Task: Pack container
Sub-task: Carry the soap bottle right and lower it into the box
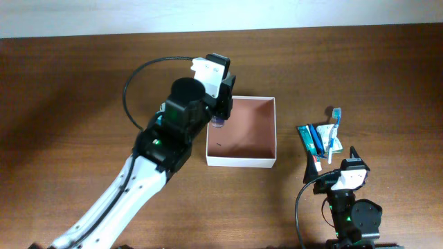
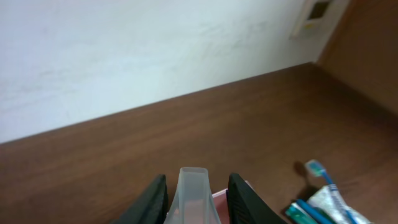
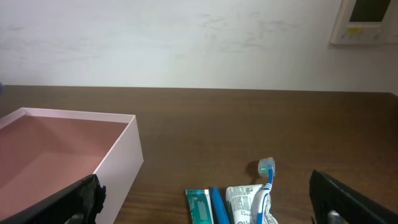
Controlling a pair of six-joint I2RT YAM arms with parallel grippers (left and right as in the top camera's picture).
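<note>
The container (image 1: 252, 131), mid-frame on the table (image 1: 83, 104), is looking light and thin-walled; pinch a wall. The left gripper (image 2: 195, 198) is clamping a bottle (image 2: 191, 183) over its left side; the right gripper (image 1: 331, 164) is gaping, empty.

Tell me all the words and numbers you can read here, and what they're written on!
No text can be read.
Teal toothpaste tube: print too blurred.
White crinkled plastic packet: print too small.
White wall panel: nothing legible.
Clear plastic bottle in the left gripper: no label visible.
</note>
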